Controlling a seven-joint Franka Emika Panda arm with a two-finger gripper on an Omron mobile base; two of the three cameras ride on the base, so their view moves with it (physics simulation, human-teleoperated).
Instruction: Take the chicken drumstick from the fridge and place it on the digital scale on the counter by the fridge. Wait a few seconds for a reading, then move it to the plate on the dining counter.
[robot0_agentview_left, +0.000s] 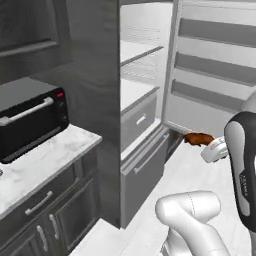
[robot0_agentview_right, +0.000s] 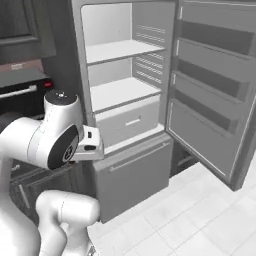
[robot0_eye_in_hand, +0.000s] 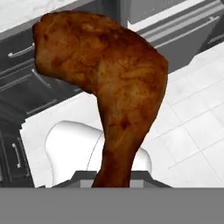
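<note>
Gripper (robot0_agentview_left: 207, 145) nearly closed on the chicken drumstick (robot0_agentview_left: 198, 138) (outside the open fridge (robot0_agentview_right: 125, 90)); carry it level, grip firm, toward the counter (robot0_agentview_left: 40, 167).

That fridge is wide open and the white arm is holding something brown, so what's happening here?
The robot arm has its tool shut on a chicken drumstick, holding it by the thin end in the air outside the open fridge, low above the tiled floor. The fridge door is swung wide and the white shelves look bare. A black toaster oven sits on the marble counter to the left of the fridge.
</note>
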